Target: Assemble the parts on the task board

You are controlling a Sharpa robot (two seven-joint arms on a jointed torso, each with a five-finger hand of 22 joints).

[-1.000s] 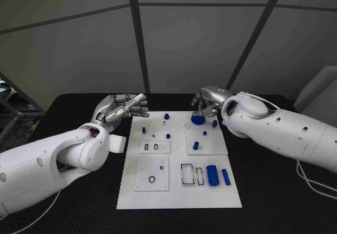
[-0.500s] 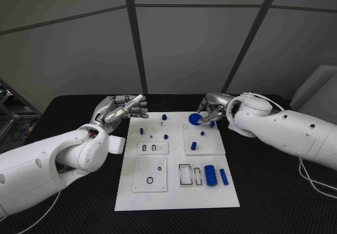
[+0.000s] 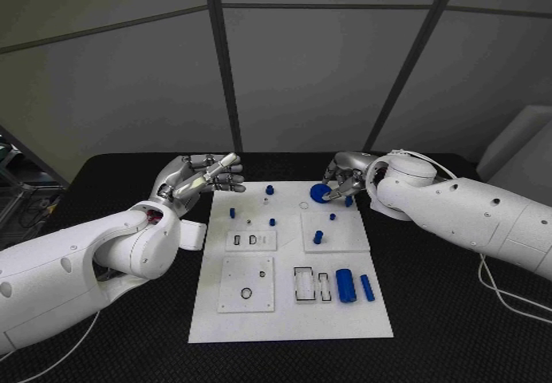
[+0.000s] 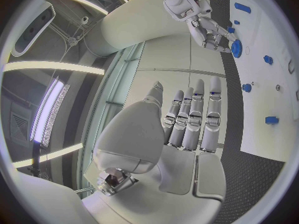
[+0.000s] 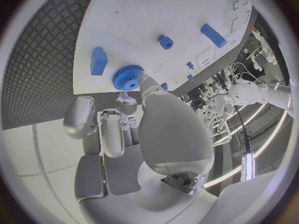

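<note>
The right hand (image 3: 345, 182) reaches for a blue gear (image 3: 320, 191) lying on the far end of the board (image 3: 288, 315), the left hand (image 3: 198, 179) idling empty with fingers apart beside it; next, I judge, the gear must be gripped and lifted.

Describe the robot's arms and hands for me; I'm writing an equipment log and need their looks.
Both arms are bulky, smooth white shells with small dark dots. The left hand and the right hand are silver metal with many segmented fingers. A thin white cable loops beside the right arm. The palm backs are pale grey plates.
</note>
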